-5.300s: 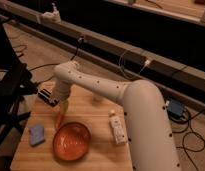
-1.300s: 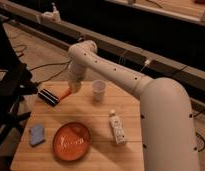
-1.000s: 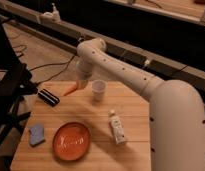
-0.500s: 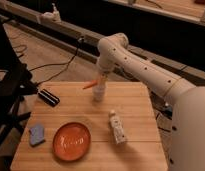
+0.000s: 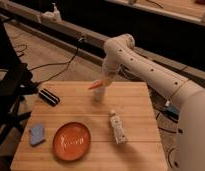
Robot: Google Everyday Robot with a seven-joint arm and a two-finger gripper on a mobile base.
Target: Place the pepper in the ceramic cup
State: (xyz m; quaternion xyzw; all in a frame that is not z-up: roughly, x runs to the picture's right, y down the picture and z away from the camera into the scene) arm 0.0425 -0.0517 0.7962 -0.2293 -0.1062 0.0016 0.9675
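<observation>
Up over the far part of the wooden table, at the end of the big white arm: the gripper. Clamped shut on the pepper, by the look of it, since nothing else holds the pepper up in the air. Gripped at one end, with the other end poking out to the left, almost flat and tipped a little.

Right under the gripper: the ceramic cup, standing on the table, partly hidden. Hard to tell how much gap sits between pepper and cup rim. Held just there for a good reason, most likely: straight above the cup, so a drop lands inside and not on the wood.

Probably the last step of the job: pepper carried over, not yet in the cup. Next, maybe, a small move down and a tilt so the thin end points into the cup, then a letting go. One worry: lying sideways like this, the pepper could catch on the rim and roll off.

Nearer the front, well apart from the cup: a round orange plate, a blue sponge at the left, and a white bottle lying on its side. At the left edge, a small black thing. All out of the way of the drop.
</observation>
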